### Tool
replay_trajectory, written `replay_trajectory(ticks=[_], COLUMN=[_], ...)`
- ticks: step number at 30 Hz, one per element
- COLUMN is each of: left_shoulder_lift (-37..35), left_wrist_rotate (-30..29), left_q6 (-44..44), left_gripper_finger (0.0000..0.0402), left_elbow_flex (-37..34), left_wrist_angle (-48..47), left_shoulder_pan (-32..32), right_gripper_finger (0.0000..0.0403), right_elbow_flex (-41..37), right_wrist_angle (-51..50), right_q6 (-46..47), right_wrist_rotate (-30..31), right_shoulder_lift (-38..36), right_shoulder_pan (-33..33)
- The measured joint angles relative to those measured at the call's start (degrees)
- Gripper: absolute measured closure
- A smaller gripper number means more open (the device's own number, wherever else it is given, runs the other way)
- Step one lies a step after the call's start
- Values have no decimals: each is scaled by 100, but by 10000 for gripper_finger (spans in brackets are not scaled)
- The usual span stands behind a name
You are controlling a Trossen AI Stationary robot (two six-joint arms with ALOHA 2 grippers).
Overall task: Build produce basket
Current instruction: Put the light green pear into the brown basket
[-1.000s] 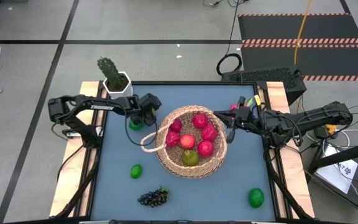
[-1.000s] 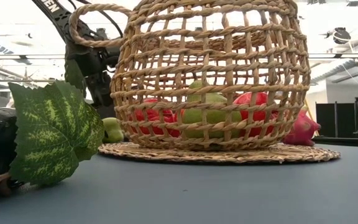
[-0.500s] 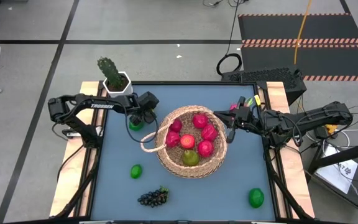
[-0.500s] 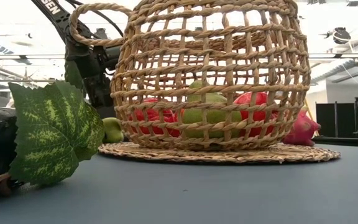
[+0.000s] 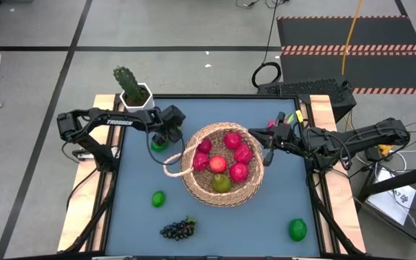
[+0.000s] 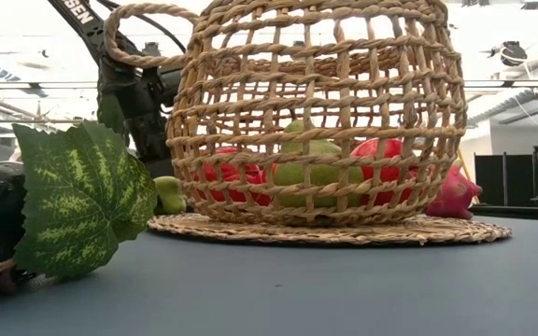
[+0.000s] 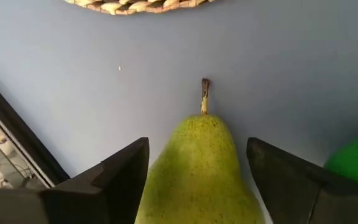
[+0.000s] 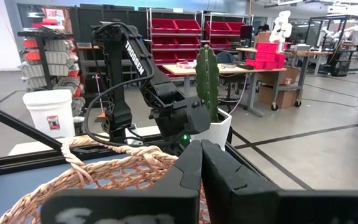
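The tan woven basket [image 5: 222, 173] stands mid-table with red apples and a pear inside. A yellow-green pear [image 7: 201, 168] lies on its side on the table left of the basket, its stem toward the basket. My left gripper [image 5: 162, 139] is down at it, closing on the pear. A green fruit [image 7: 356, 163] lies close beside it. My right gripper [image 5: 268, 148] hangs shut and level above the table, right of the basket, holding nothing. A lime [image 5: 157, 198], grapes [image 5: 179, 230] and a green fruit [image 5: 297, 230] lie near the front. My left gripper has the pear's wide body [image 7: 160, 180] between its two fingers, one on each flank. The fingers slant down from the table's left side and lie along the pear, the stem [image 7: 204, 93] pointing out ahead of them. The pear rests on the table.
A potted cactus [image 5: 130, 87] stands at the far left corner. A pink dragon fruit [image 6: 456, 191] lies behind the basket on the right. The basket's looped handle [image 5: 172, 165] juts toward my left gripper. A grape leaf [image 6: 82, 201] fills the low view's left.
My left gripper has rolled a little about its own pointing line while staying over the pear. The pear has kept its place on the table.
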Motion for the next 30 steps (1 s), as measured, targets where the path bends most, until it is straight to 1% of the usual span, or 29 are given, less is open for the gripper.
replay_trajectory(ticks=[3,8,11,17,21,26,30], left_shoulder_lift=[0,4,20,22,26,26,26], left_wrist_rotate=[4,126,236,239,220,-24,-449], left_q6=[-246,-313,-287,-338,-580,-1013,-1125], left_gripper_finger=[133,138,146,167,178,175,177], left_elbow_flex=[0,0,0,0,2,20,26], left_wrist_angle=[-58,-68,-68,-94,-210,-488,-556], left_shoulder_pan=[81,201,219,219,188,-122,-399], right_gripper_finger=[403,403,403,403,403,403,403], right_elbow_flex=[0,0,0,-1,0,0,0], right_wrist_angle=[-2,3,45,75,75,75,71], right_q6=[0,-15,-21,-20,-20,-37,-44], right_wrist_rotate=[-2,-3,-4,-4,-7,-7,-7], right_shoulder_lift=[1,0,1,1,1,0,0], right_shoulder_pan=[0,0,0,0,0,0,0])
